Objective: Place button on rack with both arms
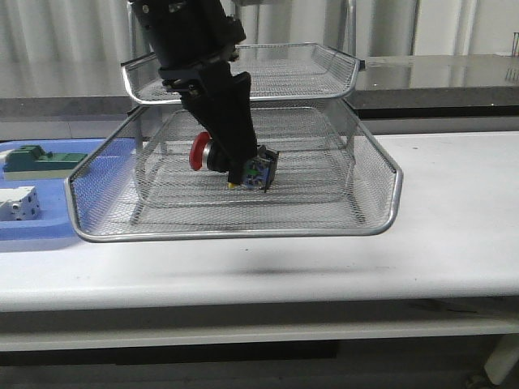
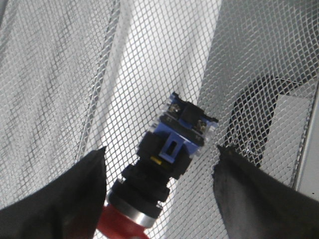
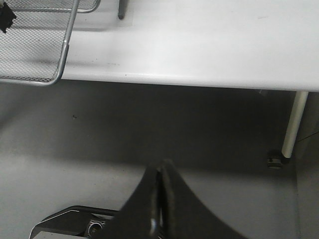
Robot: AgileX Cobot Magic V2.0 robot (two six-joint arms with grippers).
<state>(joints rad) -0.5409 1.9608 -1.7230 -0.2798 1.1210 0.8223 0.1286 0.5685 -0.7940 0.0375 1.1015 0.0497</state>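
The button [image 1: 199, 151] lies on its side on the mesh of the rack's [image 1: 369, 223] lower wide tier, red head to the left, blue and yellow rear to the right. My left gripper [image 1: 243, 177] reaches down over it from above. In the left wrist view the button [image 2: 164, 164] rests on the rack mesh [image 2: 149, 74] between the spread fingers of the left gripper [image 2: 160, 149], which is open, with a clear gap at the finger by its blue rear. My right gripper [image 3: 160, 167] is shut on nothing, higher than the left one and out of the front view.
A blue tray [image 1: 32, 228] at the left holds a green-and-cream block [image 1: 40, 160] and a white boxy part [image 1: 20, 203]. The rack's upper tier [image 1: 324, 81] is behind the left arm in the front view. The rack corner [image 3: 60, 74] and a table leg [image 3: 294, 124] show in the right wrist view.
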